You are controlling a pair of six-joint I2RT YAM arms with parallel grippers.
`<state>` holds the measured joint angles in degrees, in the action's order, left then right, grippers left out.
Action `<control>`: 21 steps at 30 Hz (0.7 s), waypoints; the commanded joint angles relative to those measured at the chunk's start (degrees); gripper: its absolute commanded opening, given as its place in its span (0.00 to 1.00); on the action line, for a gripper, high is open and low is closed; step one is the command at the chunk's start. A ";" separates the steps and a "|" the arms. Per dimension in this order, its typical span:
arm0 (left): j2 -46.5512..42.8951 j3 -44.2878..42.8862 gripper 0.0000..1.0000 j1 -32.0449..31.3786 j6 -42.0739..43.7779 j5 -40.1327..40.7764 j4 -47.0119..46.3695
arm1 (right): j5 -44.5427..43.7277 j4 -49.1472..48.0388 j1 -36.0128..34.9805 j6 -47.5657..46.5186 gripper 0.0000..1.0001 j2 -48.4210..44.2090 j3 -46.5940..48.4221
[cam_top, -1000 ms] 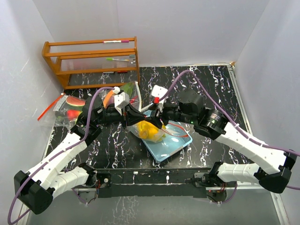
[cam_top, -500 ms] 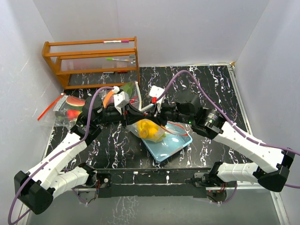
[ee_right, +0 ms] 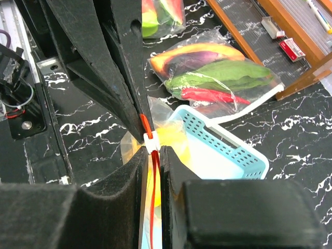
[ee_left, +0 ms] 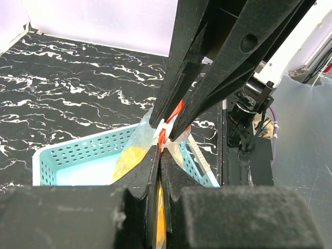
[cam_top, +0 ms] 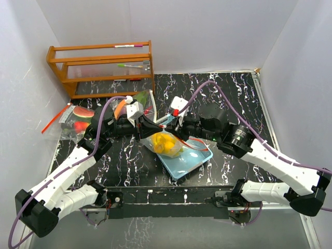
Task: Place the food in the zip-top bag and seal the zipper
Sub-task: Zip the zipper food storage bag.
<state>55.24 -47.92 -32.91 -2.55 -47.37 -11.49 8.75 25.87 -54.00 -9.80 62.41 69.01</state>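
The left gripper (ee_left: 159, 154) is clenched on the top edge of the zip-top bag (cam_top: 167, 147), its fingers pressed together with the red zipper strip (ee_left: 175, 111) running out from between them. The right gripper (ee_right: 152, 153) meets it tip to tip, its fingers still slightly open and closing around the same strip just behind the white slider (ee_right: 150, 141); the slider sits between the two pairs of fingertips. The bag hangs from the left gripper's grip, its belly full of yellow food (cam_top: 163, 143); bananas or mango, I cannot tell which. Its lower part lies at the left end of the light-blue basket (cam_top: 194, 161); whether inside or against the rim is unclear. The basket rests on the black marbled table (cam_top: 233, 98). Behind the left arm lies a second clear bag (ee_right: 218, 78) holding a purple aubergine (ee_right: 197, 54), green pieces and a red chilli (ee_right: 207, 95). Far left, a third bag (cam_top: 72, 124) shows a watermelon slice (cam_top: 82, 112); a wooden rack (cam_top: 101, 67) stands at the back.
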 commanded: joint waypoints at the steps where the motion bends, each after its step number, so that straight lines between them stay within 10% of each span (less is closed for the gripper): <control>1: -2.22 -3.12 0.00 -0.01 0.20 -1.12 -0.56 | -4.40 0.38 0.48 0.48 0.14 -2.30 -1.34; 12: -1.72 -2.96 0.00 -0.01 -0.36 -1.32 -1.78 | -2.04 2.76 0.54 -0.11 0.21 -2.22 -0.96; 21: -1.78 -3.03 0.00 -0.04 -0.28 -1.49 -1.64 | -2.94 -2.64 0.49 0.50 0.50 -4.78 -1.39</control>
<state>55.11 -48.36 -32.88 -2.59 -47.51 -10.68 6.11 29.17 -53.82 -9.02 60.23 66.83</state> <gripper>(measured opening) 0.008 0.498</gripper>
